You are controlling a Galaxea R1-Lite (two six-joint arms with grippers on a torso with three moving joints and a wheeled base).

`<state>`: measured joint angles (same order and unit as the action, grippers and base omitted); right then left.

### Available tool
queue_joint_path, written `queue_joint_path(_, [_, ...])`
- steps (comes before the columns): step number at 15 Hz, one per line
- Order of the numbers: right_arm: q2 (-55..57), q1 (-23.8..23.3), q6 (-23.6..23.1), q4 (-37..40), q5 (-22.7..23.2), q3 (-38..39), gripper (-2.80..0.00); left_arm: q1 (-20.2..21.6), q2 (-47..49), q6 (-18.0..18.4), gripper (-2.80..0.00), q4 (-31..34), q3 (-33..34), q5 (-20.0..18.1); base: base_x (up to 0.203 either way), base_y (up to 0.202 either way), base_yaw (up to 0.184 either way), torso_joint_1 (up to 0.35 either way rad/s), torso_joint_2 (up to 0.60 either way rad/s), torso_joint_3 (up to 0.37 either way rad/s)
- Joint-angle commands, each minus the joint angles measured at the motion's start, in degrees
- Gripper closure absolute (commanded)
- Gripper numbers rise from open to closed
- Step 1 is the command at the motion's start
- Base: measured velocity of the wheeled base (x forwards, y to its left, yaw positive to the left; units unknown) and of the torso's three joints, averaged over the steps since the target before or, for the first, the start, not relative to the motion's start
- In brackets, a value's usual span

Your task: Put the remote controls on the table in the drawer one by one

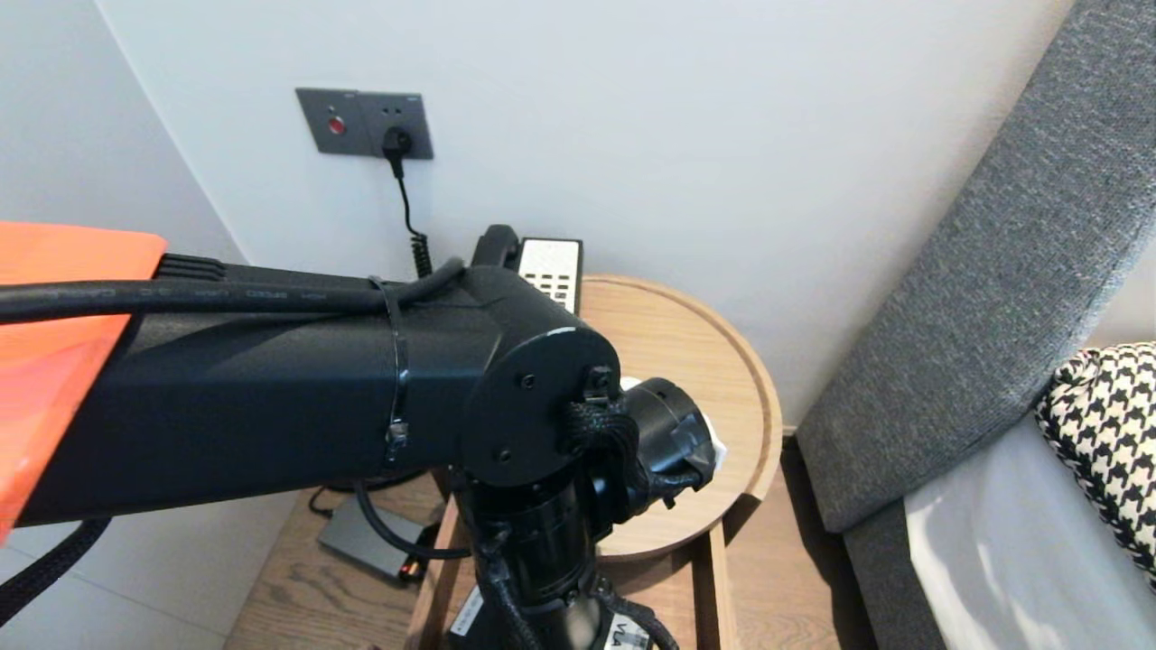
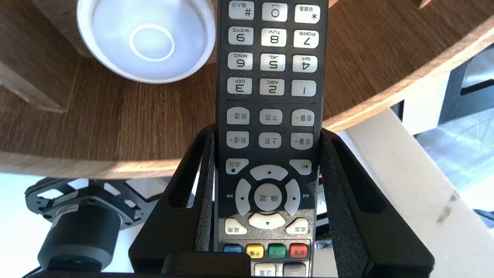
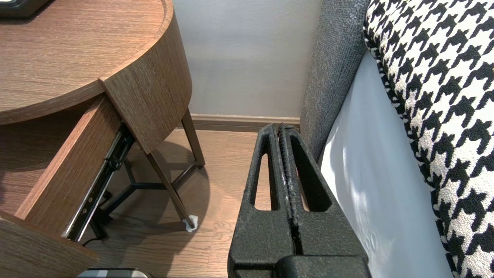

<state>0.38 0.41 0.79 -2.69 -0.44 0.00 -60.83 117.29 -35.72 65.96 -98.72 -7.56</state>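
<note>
Grasping with the left gripper (image 2: 267,133): black padded fingers (image 2: 202,193) pressed against both long edges of a black remote control (image 2: 269,96), about level with its arrow keys, key side turned toward the wrist camera. Beyond the fingertips, reaching out past the curved front of a round wooden table's open drawer and over its inside; impossible to tell whether resting on the wood or held clear of it. Just beside the remote's far end, off to one side of the fingers' line, a white round object (image 2: 146,38) with a ring at its centre, standing in the open drawer. In the head view, only the thick black left arm (image 1: 361,379) stretched across toward the table, with the fingers hidden behind the wrist. Farther on from that wrist, near the wall, a black telephone (image 1: 549,269) at the table's far edge, and above it a coiled cord (image 1: 408,212) hanging from a grey wall socket (image 1: 366,122). Clenched tight with nothing between the fingers, the right gripper (image 3: 283,129), parked low and well apart from the remote. Just beside it on one side, a grey upholstered headboard (image 3: 332,69) and a houndstooth pillow (image 3: 436,96). On its other side, the table's open drawer (image 3: 58,170) on a slide rail. Ahead of the fingertips, wooden floor (image 3: 231,162).
</note>
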Motion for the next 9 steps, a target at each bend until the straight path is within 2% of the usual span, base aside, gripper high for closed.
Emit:
queue_joint_path(1, [0.05,0.02,0.0,-0.03,0.0,1.41,0.0,0.01,1.81,-0.23,0.0,0.39,-1.27,0.06,0.0,0.0,0.0,0.0,0.0,0.0])
queue_joint_path(9, [-0.01,0.02,0.0,-0.03,0.01,1.41,0.0,0.01,3.26,-1.9,0.0,-2.07,-2.09,0.62,0.0,0.0,0.0,0.0,0.0,0.0])
